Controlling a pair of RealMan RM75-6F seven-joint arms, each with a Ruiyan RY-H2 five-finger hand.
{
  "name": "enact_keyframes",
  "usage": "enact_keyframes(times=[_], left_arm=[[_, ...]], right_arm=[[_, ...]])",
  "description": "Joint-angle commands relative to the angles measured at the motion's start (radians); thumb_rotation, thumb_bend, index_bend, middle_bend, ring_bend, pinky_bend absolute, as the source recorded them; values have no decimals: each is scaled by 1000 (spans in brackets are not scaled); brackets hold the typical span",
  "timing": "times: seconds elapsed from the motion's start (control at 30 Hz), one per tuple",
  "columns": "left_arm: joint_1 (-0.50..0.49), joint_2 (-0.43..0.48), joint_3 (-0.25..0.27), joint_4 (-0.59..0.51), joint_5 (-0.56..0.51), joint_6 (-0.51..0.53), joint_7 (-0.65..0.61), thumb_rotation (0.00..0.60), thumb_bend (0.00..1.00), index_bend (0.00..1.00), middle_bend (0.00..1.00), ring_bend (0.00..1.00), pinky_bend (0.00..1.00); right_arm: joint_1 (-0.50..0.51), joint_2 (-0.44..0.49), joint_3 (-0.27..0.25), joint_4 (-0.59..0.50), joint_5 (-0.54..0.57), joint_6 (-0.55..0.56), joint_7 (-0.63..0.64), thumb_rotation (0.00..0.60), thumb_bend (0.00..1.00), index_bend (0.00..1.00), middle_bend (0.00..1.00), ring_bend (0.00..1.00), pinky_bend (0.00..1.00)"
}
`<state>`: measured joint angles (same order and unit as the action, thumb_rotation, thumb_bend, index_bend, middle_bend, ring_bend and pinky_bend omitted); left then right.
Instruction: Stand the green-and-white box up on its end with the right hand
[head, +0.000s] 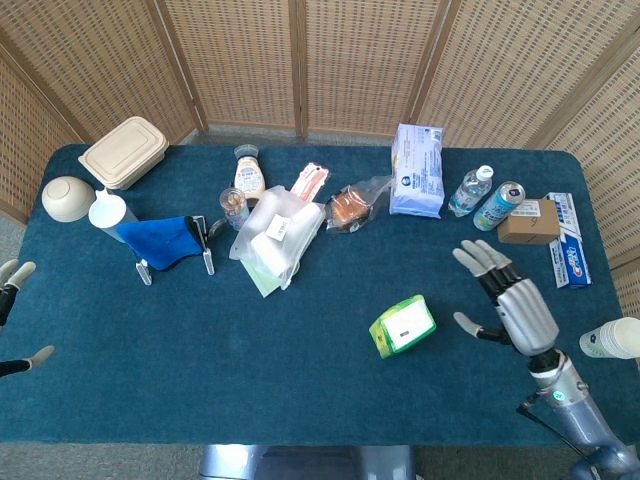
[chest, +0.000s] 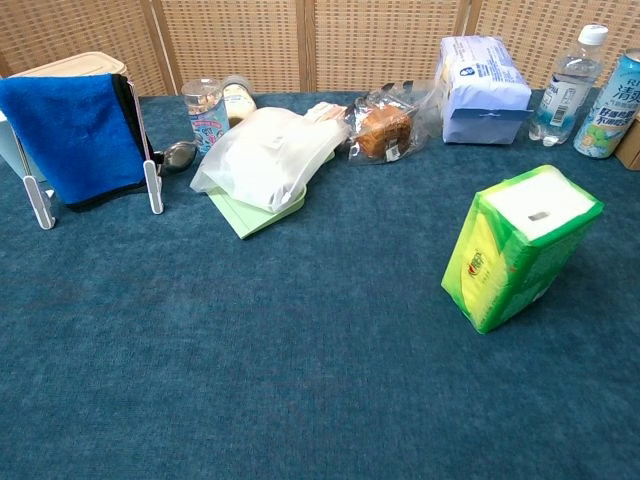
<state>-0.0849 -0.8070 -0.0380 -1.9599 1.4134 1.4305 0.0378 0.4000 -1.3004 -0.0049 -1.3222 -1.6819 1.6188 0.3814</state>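
Head and chest views of a blue-covered table. The green-and-white box sits right of centre toward the near edge, white top panel facing up and level, so that the box stands plumb; in the chest view the box rests flat on its base. The right hand is to the right of the box and apart from it, released, fingers spread and holding nothing; it shows only in the head view. The left hand appears at the far left edge of the head view, off the side of the table, fingers apart and empty. Along the far side, from left to right: a white bowl, a tan lidded container, a blue cloth draped on a small white stand, a small bottle, a clear bag lying over a pale green sheet, a wrapped bun, a blue-and-white packet, a water bottle, a drink can, a brown carton and a toothpaste box. A paper cup lies at the right edge.
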Motion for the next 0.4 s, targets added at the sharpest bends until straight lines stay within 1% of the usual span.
enact_keyframes(times=[0.03, 0.2, 0.33, 0.4], left_arm=[[4, 3, 2, 4, 7, 6, -6, 600, 35, 36, 0, 0, 0], [9, 11, 5, 11, 15, 12, -18, 600, 35, 35, 0, 0, 0], [21, 18, 9, 8, 40, 36, -31, 600, 35, 35, 0, 0, 0], [27, 19, 14, 4, 54, 46, -34, 600, 34, 36, 0, 0, 0]], right_arm=[[-74, 101, -13, -169, 70, -25, -186, 599, 268, 65, 8, 0, 130], [-140, 155, -31, -298, 115, -15, -361, 599, 267, 40, 0, 0, 108], [-192, 180, -51, -376, 145, -13, -464, 600, 261, 2, 0, 0, 107], [-222, 179, -57, -393, 153, 5, -492, 599, 261, 0, 0, 0, 107]])
